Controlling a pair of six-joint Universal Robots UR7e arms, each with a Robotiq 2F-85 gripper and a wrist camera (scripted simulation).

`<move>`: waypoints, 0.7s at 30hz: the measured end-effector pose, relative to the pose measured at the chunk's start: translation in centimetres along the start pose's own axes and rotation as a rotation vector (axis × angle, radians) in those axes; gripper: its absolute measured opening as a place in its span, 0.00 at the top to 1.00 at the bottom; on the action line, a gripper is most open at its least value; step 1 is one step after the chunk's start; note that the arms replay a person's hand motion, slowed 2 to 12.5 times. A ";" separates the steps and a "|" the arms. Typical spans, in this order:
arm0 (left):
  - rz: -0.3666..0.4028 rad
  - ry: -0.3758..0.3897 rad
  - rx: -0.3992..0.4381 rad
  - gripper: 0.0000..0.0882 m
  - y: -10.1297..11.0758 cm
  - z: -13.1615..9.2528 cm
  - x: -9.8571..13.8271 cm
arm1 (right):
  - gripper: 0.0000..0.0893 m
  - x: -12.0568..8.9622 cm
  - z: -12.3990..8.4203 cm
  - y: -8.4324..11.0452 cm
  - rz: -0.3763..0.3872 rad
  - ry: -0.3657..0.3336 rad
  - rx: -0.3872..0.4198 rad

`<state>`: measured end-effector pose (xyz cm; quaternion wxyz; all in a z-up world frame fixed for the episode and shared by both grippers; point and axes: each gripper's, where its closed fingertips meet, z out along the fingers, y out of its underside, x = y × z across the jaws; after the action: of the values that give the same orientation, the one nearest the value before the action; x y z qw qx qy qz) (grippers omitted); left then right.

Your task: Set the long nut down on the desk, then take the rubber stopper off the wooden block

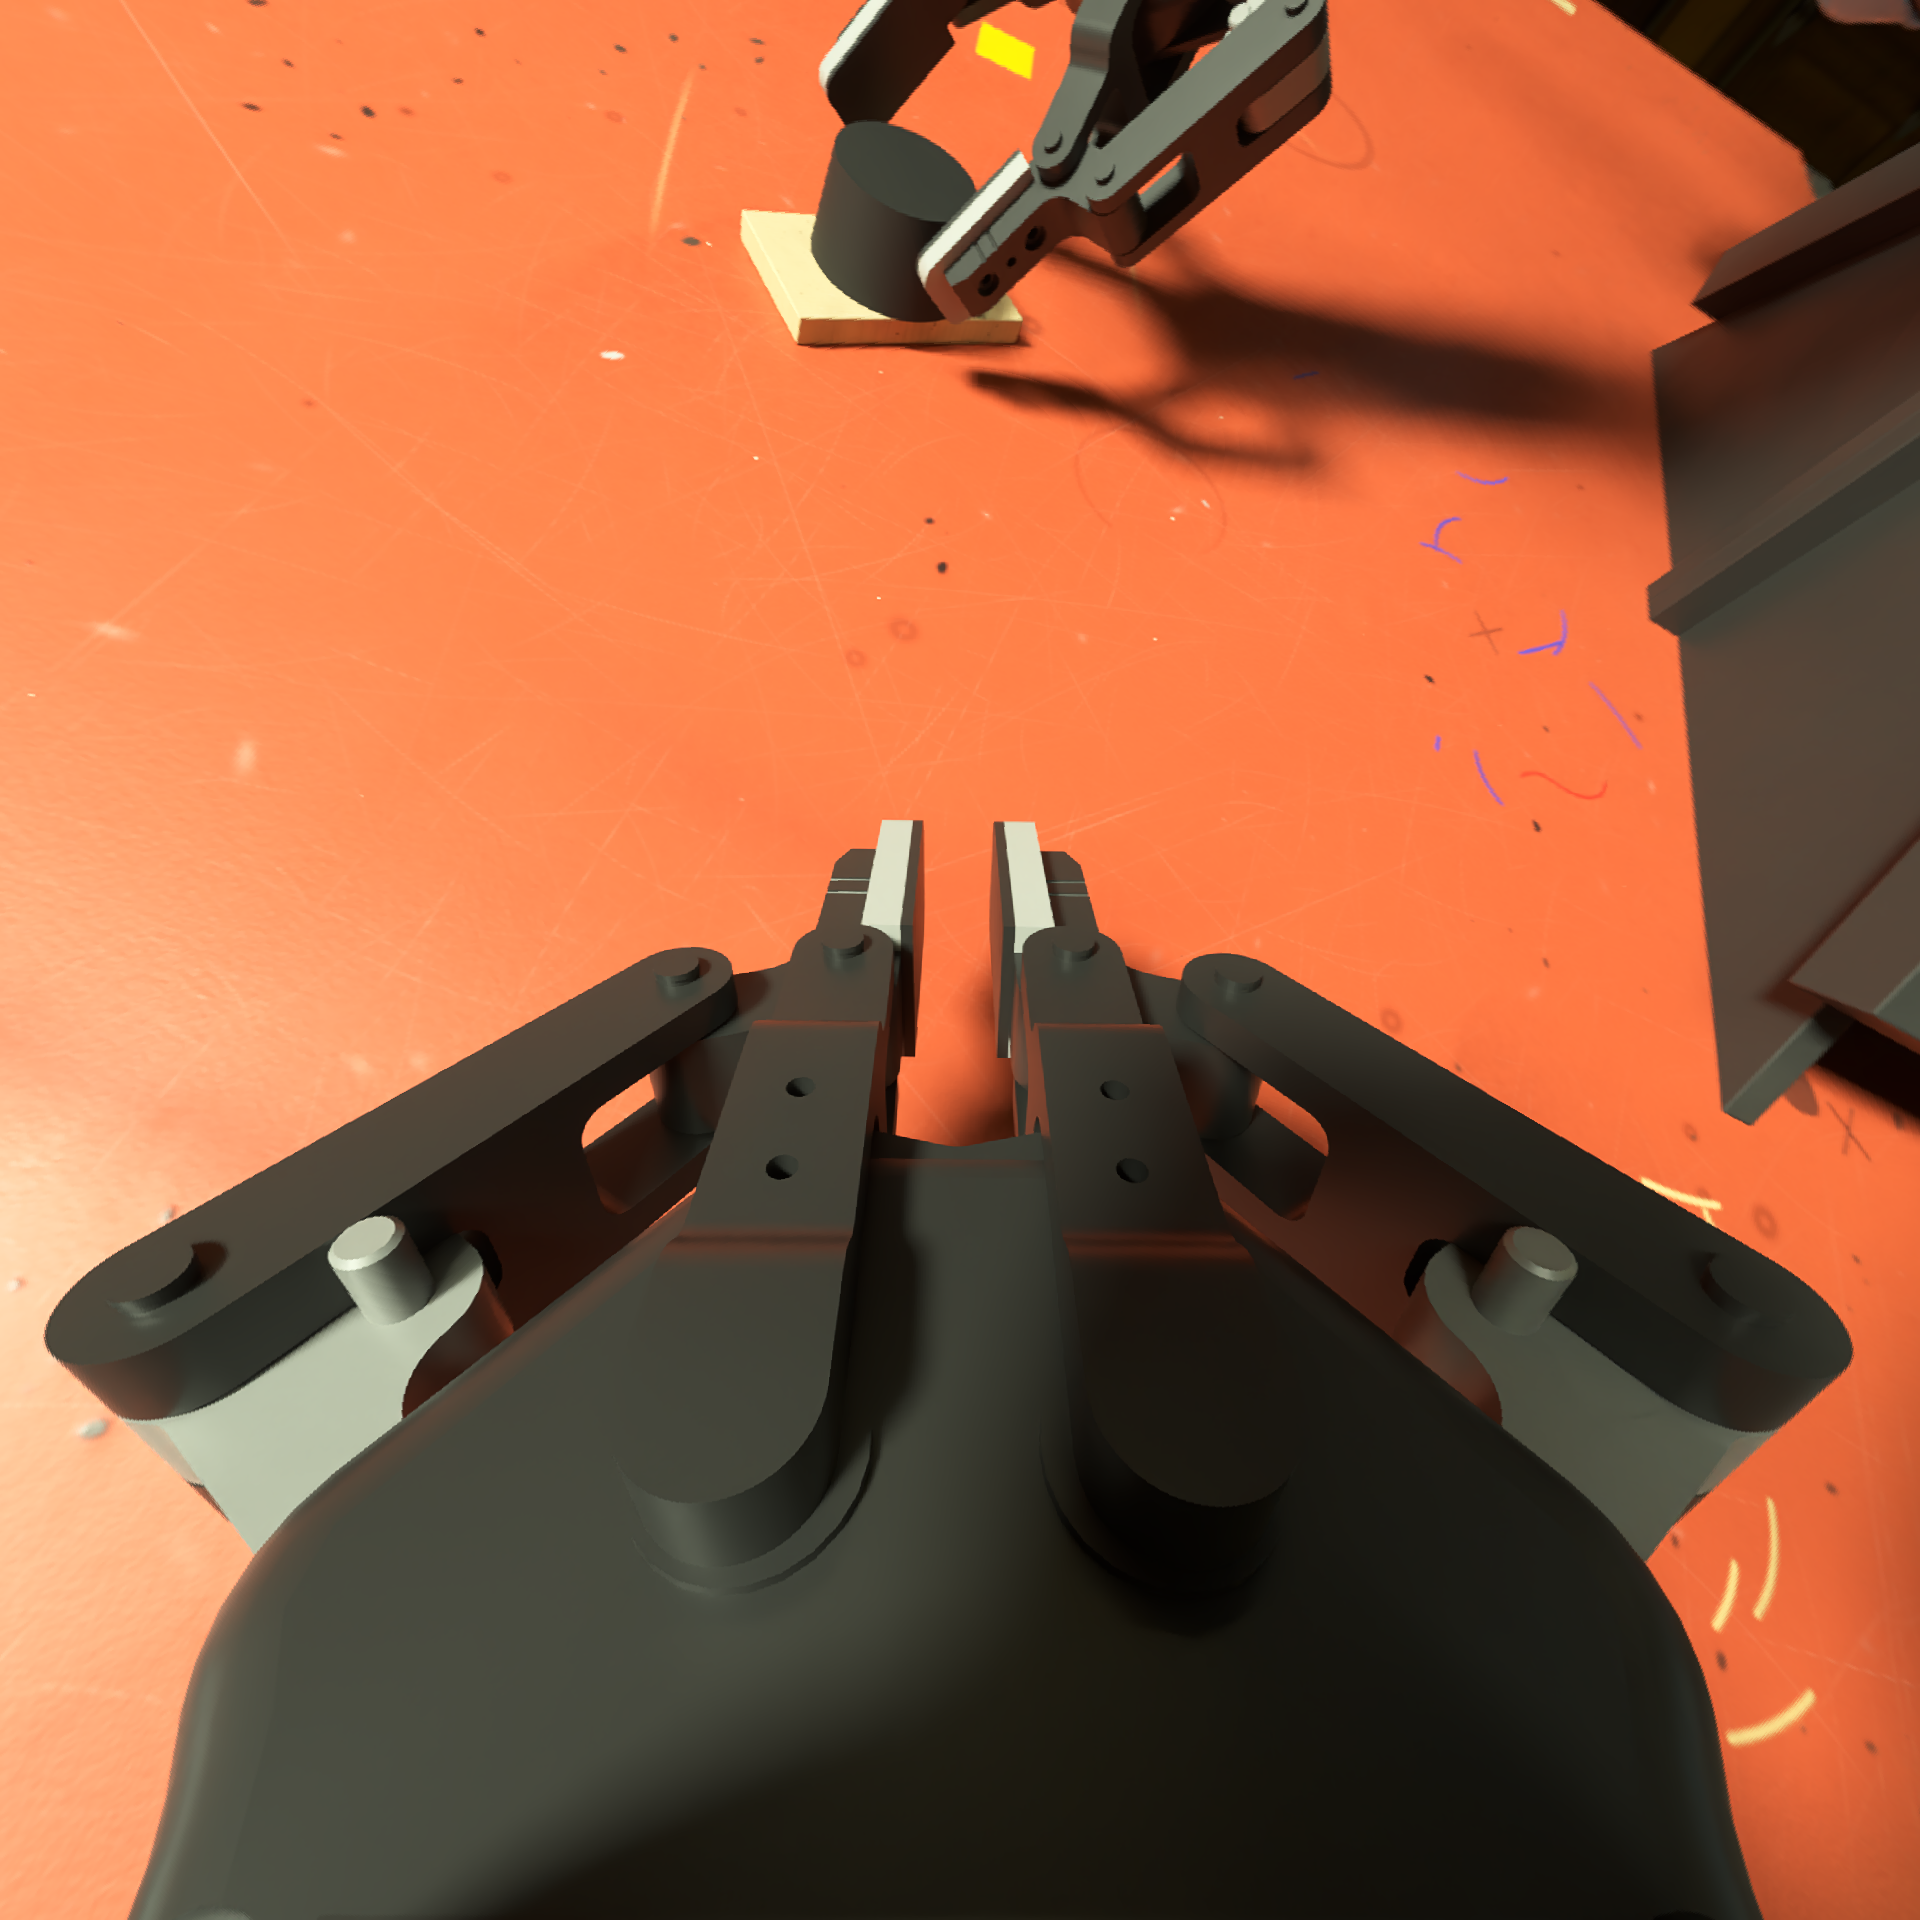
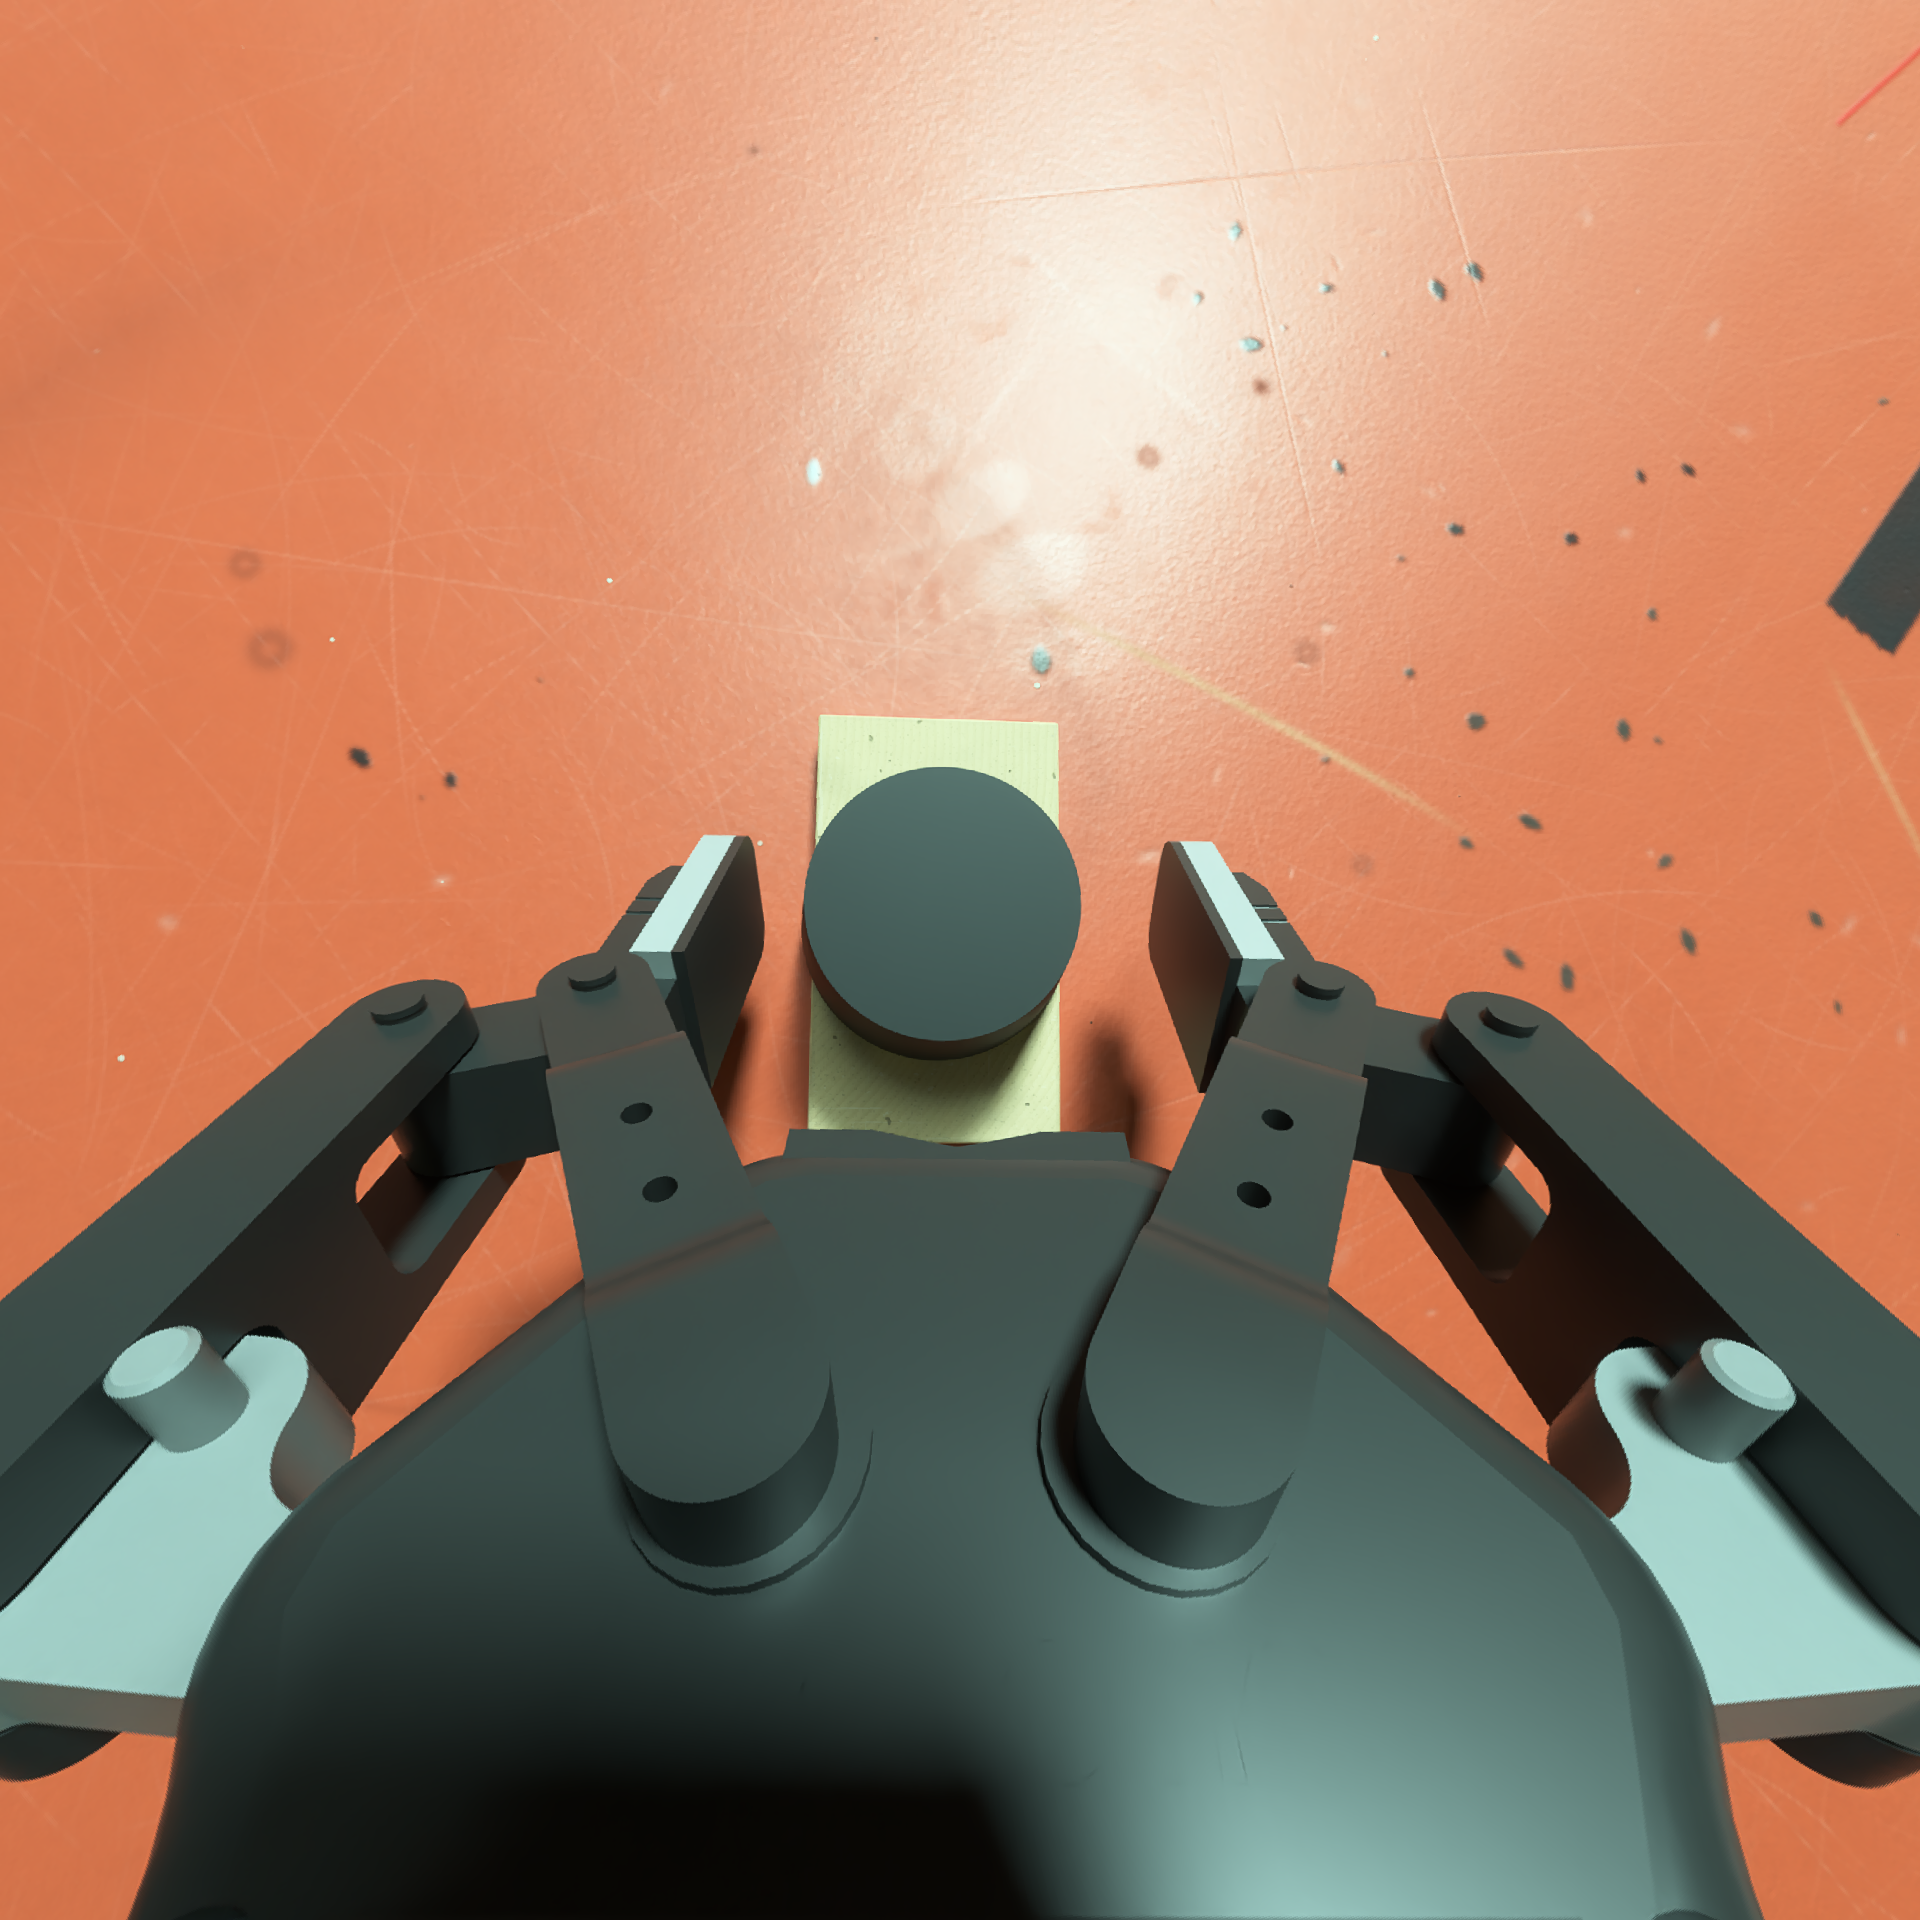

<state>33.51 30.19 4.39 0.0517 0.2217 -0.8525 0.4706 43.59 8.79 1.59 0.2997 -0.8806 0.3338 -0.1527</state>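
A dark grey round rubber stopper (image 2: 940, 904) stands on a pale wooden block (image 2: 935, 1096) that lies flat on the orange desk (image 2: 416, 416). My right gripper (image 2: 956, 862) is open, with one finger on each side of the stopper and a small gap on both sides. The left wrist view shows the same stopper (image 1: 883, 218), the block (image 1: 790, 270) and the right gripper (image 1: 899, 187) around it, far ahead. My left gripper (image 1: 956, 831) hovers over bare desk, its pads nearly together with nothing between them. A small yellow object (image 1: 1004, 49), partly hidden behind the right gripper, lies beyond.
A dark grey stepped structure (image 1: 1797, 623) rises along the right side in the left wrist view. A dark strip (image 2: 1881, 592) lies at the right edge in the right wrist view. The desk is scratched and speckled.
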 end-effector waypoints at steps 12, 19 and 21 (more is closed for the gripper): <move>-0.033 0.085 -0.033 1.00 0.7 0.1 0.2 | 0.40 -0.4 0.2 0.3 0.020 -0.044 -0.049; 0.004 0.071 -0.076 1.00 1.2 0.3 -0.1 | 0.43 -0.4 0.3 0.4 0.044 -0.061 -0.066; 0.013 0.062 -0.087 1.00 1.3 0.3 -0.2 | 0.45 -0.4 0.3 0.4 0.045 -0.063 -0.070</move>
<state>33.16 30.58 3.10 0.0845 0.1989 -0.8716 0.4400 43.25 8.94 1.11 0.2824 -0.8872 0.3489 -0.1065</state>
